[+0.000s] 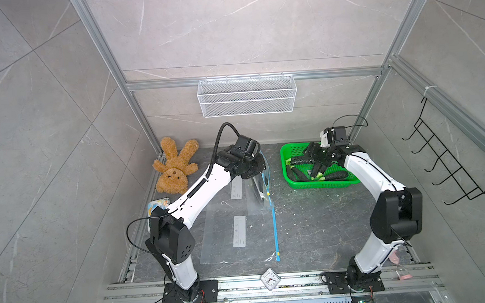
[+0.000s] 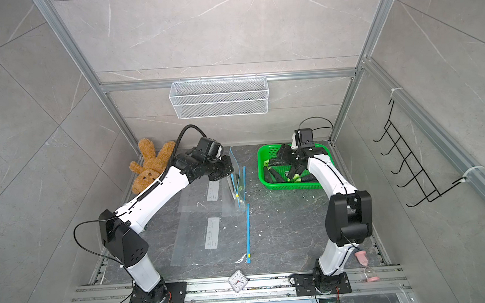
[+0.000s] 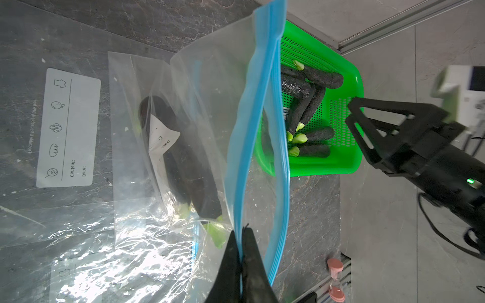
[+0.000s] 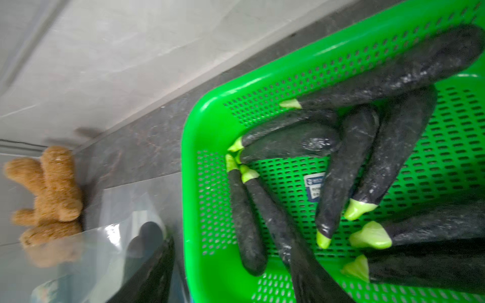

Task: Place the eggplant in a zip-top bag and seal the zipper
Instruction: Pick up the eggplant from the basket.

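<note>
Two tools: left tool (image 3: 241,236) pinching bag (image 3: 210,78) rim, right tool (image 3: 349,113) released
Worry: slick rim slips, eggplant (image 3: 183,162) beside left tool spills

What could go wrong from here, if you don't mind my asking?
1. The left gripper pinches just one lip of the blue zipper; it could slip free and sag shut.
2. The eggplants in the green basket lie crossed, so the open right gripper might catch two.
</note>
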You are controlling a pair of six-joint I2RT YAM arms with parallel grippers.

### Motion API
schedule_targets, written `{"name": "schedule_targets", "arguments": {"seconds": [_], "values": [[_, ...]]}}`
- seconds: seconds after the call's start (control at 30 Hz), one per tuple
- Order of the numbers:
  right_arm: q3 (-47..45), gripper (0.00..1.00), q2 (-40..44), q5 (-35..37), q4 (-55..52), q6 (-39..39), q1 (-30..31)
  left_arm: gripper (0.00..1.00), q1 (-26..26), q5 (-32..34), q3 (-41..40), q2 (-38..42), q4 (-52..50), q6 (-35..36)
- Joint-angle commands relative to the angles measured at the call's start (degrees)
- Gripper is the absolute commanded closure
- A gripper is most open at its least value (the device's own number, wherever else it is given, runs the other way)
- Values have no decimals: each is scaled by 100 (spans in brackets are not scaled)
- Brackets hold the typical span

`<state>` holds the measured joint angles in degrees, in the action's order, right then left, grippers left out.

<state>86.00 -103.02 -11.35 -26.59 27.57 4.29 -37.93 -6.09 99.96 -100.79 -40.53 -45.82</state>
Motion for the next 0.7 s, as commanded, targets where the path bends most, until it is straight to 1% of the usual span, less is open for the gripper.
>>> {"name": "schedule_targets", "arguments": {"seconds": [0.0, 0.07, 0.43, 0.67], "values": [[390, 33, -464, 177, -137, 14, 0, 100, -1, -24, 8, 306, 158, 33], [507, 35, -687, 127, -257, -7, 34, 100, 1, -44, 10, 285, 177, 36], [598, 35, -1670, 90, -458, 209, 170, 100, 4, -173, 274, 12, 213, 46], [948, 35, -2293, 397, -672, 120, 330, 100, 14, -211, 418, -116, 204, 65]]}}
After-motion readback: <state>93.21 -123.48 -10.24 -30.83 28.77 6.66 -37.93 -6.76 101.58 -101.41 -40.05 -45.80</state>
